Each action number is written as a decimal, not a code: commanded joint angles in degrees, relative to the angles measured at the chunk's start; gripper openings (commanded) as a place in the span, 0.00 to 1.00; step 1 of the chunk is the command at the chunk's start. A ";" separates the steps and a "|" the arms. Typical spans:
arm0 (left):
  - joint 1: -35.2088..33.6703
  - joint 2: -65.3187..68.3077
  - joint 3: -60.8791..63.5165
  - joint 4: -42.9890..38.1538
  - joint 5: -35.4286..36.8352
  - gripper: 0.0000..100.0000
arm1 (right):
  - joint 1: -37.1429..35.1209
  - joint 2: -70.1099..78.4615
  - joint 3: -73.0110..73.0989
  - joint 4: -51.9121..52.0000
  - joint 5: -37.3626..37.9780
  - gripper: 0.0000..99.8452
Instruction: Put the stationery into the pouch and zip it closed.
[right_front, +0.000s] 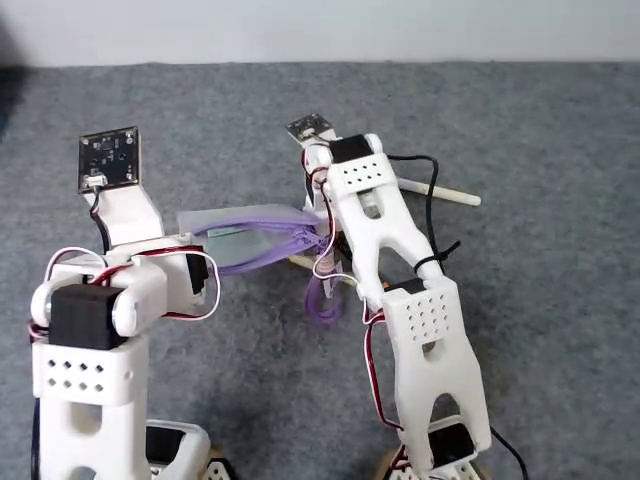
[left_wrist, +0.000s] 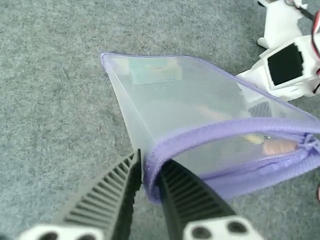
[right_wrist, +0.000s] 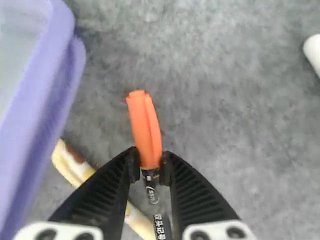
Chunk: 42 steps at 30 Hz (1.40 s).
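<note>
Grey carpet (right_front: 540, 120) covers the table. The pouch (left_wrist: 190, 100) is held up off it, one corner clamped in the left gripper (left_wrist: 149, 164). Beside the pouch's far end the right gripper (right_wrist: 149, 157) pinches an orange-tipped pen (right_wrist: 144, 120) — its length runs alongside the pouch's purple edge, not into the mouth — so the right arm likely must turn it pouchward.

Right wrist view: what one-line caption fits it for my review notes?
Right gripper shut on an orange-tipped pen over grey carpet, purple pouch and a cream pencil alongside.

High view looking down, wrist views close, pouch (right_front: 250, 235) shared
</note>
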 joint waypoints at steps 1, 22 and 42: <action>-0.62 -0.09 -0.48 -0.18 0.35 0.03 | 0.84 -0.66 -7.30 5.32 0.44 0.01; -0.62 -0.09 -1.45 0.26 0.53 0.03 | 1.80 -41.19 3.16 11.12 2.64 0.01; -0.62 0.26 -3.47 0.53 0.62 0.03 | -25.45 -85.32 27.34 -6.29 -18.46 0.01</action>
